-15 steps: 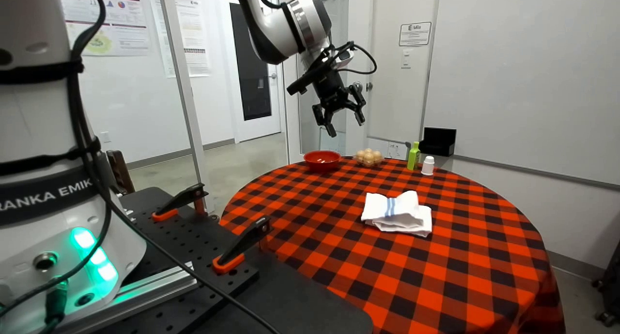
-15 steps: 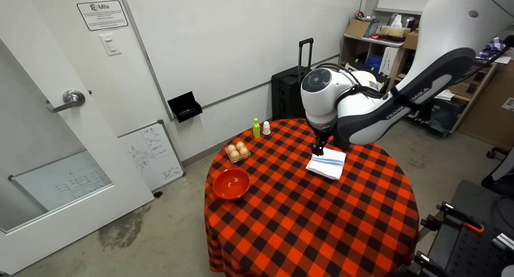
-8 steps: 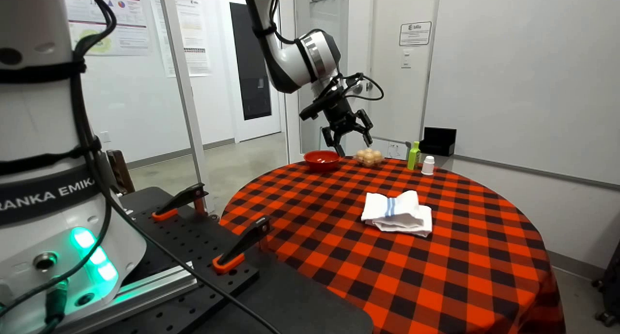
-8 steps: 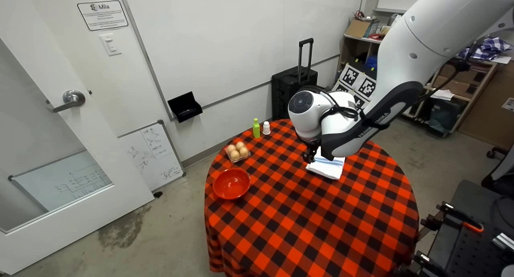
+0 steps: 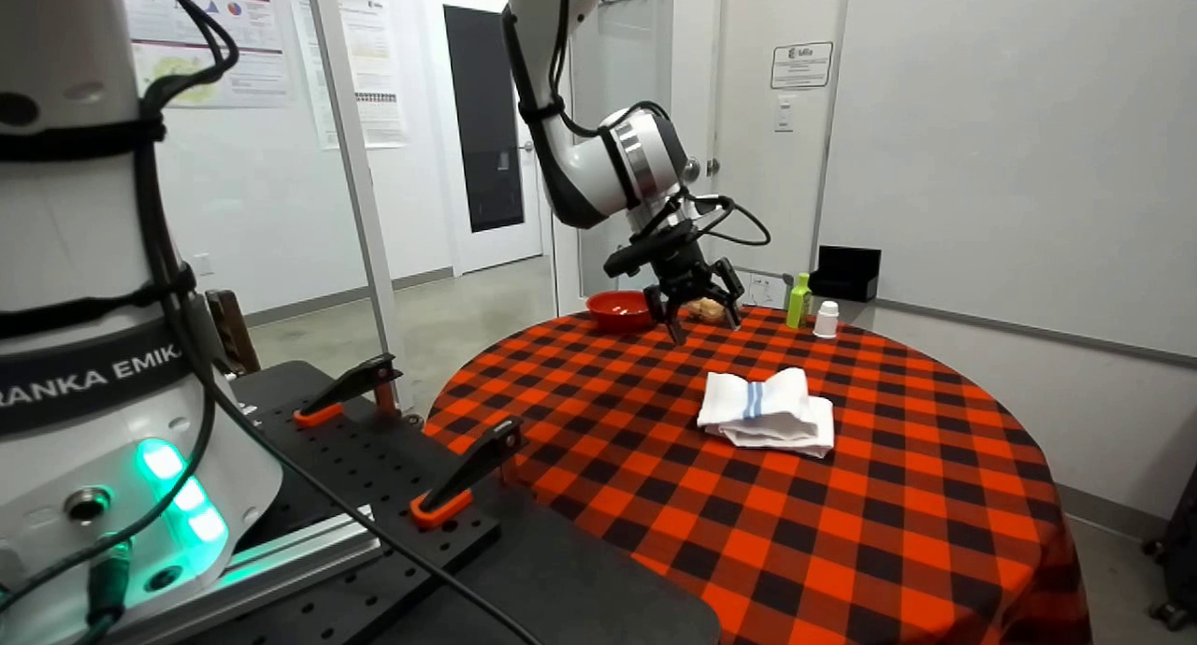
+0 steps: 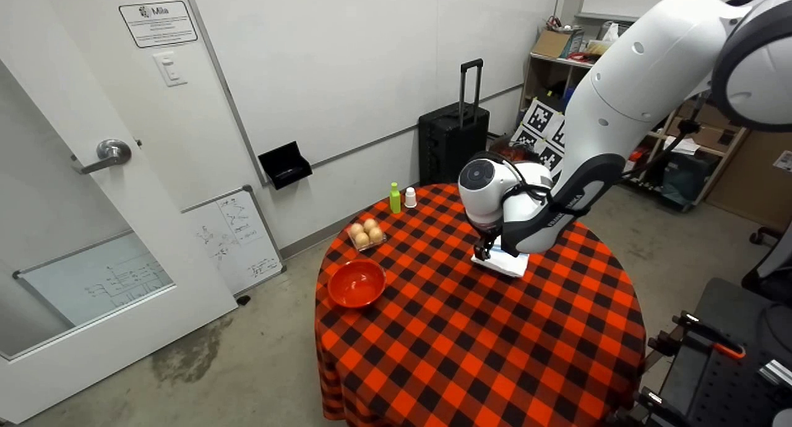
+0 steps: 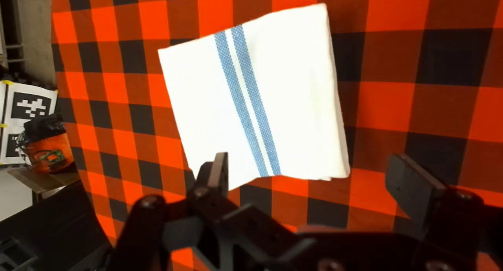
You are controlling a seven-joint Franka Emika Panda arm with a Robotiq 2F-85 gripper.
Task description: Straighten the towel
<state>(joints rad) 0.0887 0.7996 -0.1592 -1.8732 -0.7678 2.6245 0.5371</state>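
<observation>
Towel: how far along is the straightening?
Done: nothing visible; in an exterior view the towel lies unevenly folded. In hand: nothing gripped; the gripper is open, apart from the towel. Left: the whole straightening, probably starting with a grip on the towel and then evening its folds.

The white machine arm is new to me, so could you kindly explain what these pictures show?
It is a white jointed Franka robot arm with a black two-fingered gripper, open and holding nothing. The two exterior views look in from outside; the wrist view, filmed from the arm, looks past the gripper. On the red-and-black chequered tablecloth are a folded white cloth towel with blue stripes, a round red bowl, egg-shaped brown items in a clear tray, a green bottle and a small white container.
</observation>
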